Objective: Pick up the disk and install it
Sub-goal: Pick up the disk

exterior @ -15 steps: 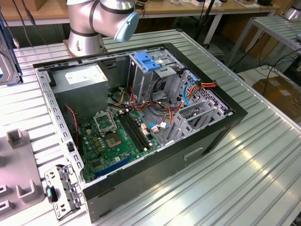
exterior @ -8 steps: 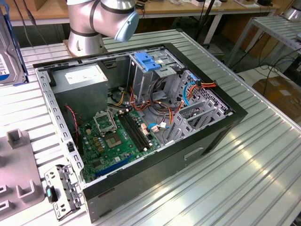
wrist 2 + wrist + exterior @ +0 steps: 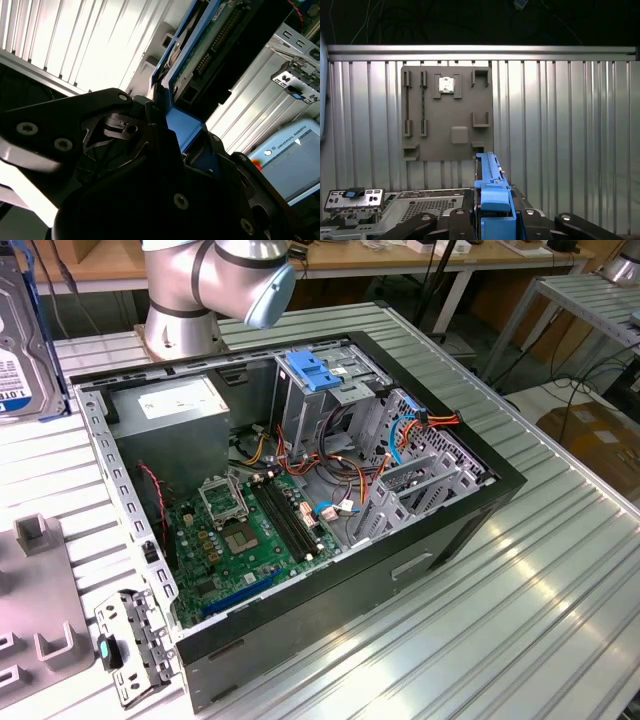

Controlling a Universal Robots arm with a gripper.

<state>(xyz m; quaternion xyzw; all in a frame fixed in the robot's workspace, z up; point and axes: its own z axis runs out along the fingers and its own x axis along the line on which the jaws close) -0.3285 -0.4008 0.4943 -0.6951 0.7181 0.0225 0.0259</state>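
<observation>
First wrist view shows the gripper (image 3: pixel 494 221) clamped on the disk (image 3: pixel 491 182), edge-on, over open ribbed table (image 3: pixel 560 125) near the grey tray (image 3: pixel 447 112).

Open black computer case (image 3: pixel 440 545), lying on its side on a ribbed aluminium table (image 3: pixel 540 610). Inside the case: green motherboard (image 3: pixel 240 540); grey power-supply box (image 3: pixel 175 415); metal drive cage (image 3: pixel 300 418) topped by a light-blue bracket (image 3: pixel 312 372); orange and red cables (image 3: pixel 335 465). Just beside the case's corner: perforated metal panel (image 3: pixel 130 645). Near the case: grey fixture plate (image 3: pixel 447 112).
</observation>
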